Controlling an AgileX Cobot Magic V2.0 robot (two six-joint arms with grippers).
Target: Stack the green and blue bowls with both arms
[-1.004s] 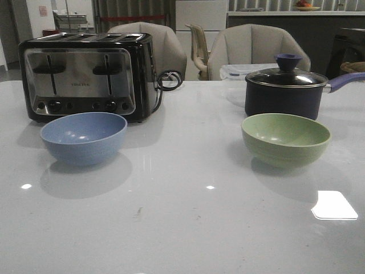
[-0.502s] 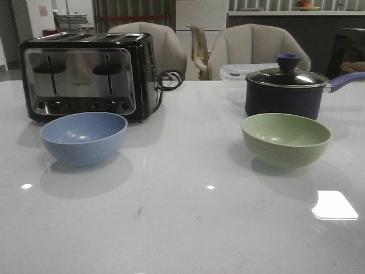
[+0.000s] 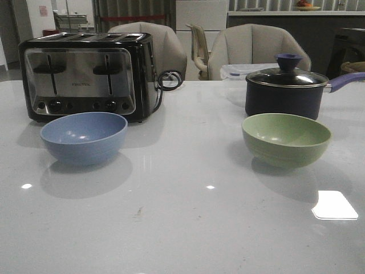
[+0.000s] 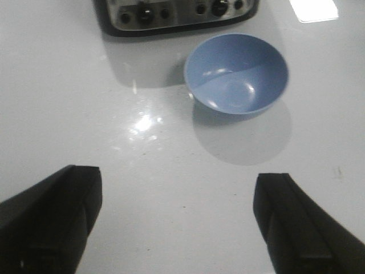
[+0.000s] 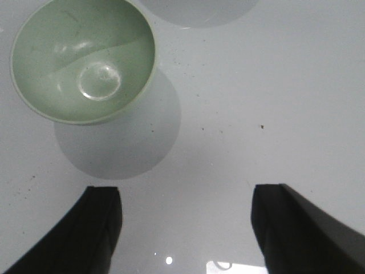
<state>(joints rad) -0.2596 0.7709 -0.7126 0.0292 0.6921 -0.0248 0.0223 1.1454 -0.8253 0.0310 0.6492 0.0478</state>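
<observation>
Ahead of the left gripper [image 4: 177,225], well clear of its fingertips, the blue bowl [image 4: 236,74] sits upright on the white table [image 4: 171,171], mouth up and nothing in it. The left gripper is spread wide, its two dark fingers [image 4: 48,222] far apart at the edges of the wrist view, with only bare tabletop between them. It holds nothing and touches nothing. Just beyond the blue bowl, farther from the gripper, the toaster [image 4: 177,14] shows its row of knobs.

Over to the right gripper [image 5: 185,228]: same story, jaws gaping, fingers [image 5: 85,228] wide apart and closed on nothing. The green bowl [image 5: 82,60] stands upright ahead of it, off toward one finger's side rather than centred between the two, and apart from both. Its round shadow falls on the table toward the gripper.

In the front view neither gripper shows. The blue bowl [image 3: 84,137] rests just in front of the black-and-chrome toaster [image 3: 85,74], and the green bowl [image 3: 286,138] sits well apart from it across the table, just in front of the dark saucepan [image 3: 285,91] with its purple knob and handle. The two bowls are not stacked. Padded chairs [image 3: 256,48] stand behind the table.
</observation>
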